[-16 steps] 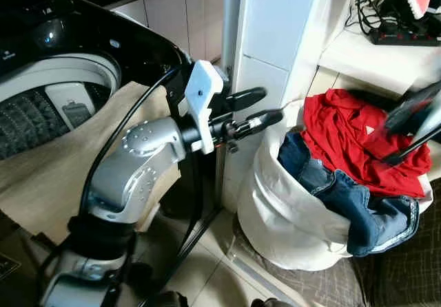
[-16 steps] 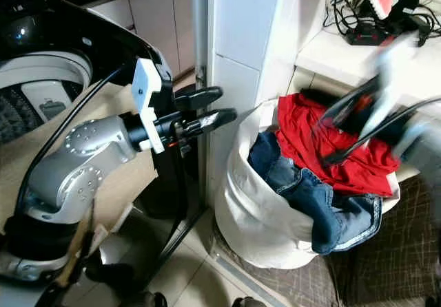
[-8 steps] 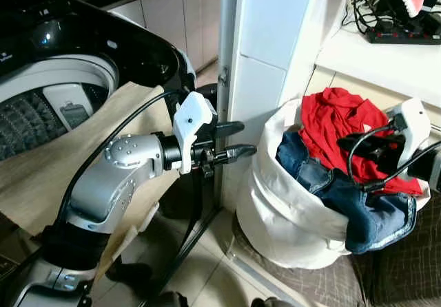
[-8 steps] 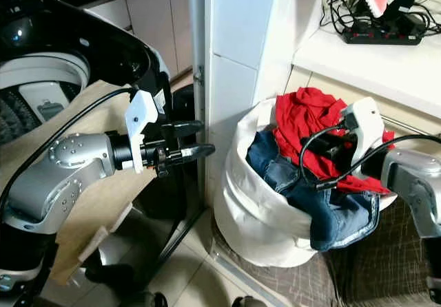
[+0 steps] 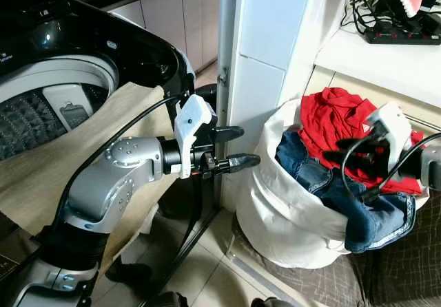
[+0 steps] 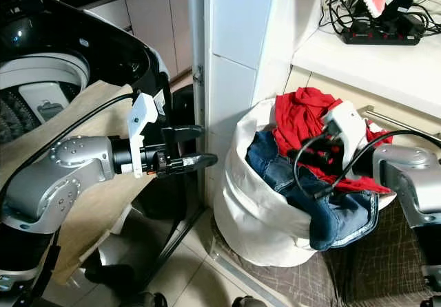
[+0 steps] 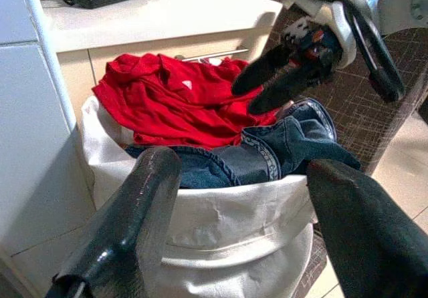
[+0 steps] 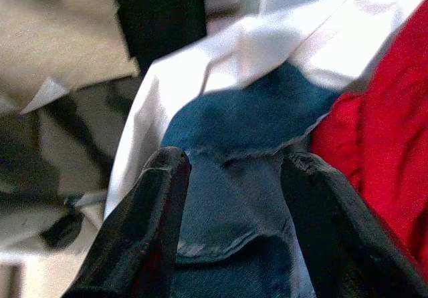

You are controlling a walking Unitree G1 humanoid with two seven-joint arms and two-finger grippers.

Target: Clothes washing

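A white laundry bag (image 5: pixel 282 210) stands on the floor beside a tiled pillar. It holds a red garment (image 5: pixel 331 121) and blue jeans (image 5: pixel 324 183) that hang over its rim. My right gripper (image 6: pixel 303 171) hovers open just above the jeans (image 8: pixel 234 198) and the red garment (image 8: pixel 381 144), with nothing between its fingers (image 8: pixel 144 244). My left gripper (image 5: pixel 248 146) is open and empty in the air left of the bag, pointing at it. The black top-loading washing machine (image 5: pixel 55 73) stands open at the far left.
A beige cloth (image 5: pixel 41 176) drapes over the washer's front under my left arm. The white tiled pillar (image 5: pixel 269 45) rises between washer and bag. A shelf behind carries a power strip (image 5: pixel 403 35) and cables. A checked mat (image 5: pixel 406 266) lies under the bag.
My right arm has swung down from a blurred raised pose and reached left over the clothes in the bag. My left gripper dropped lower, then edged toward the bag.
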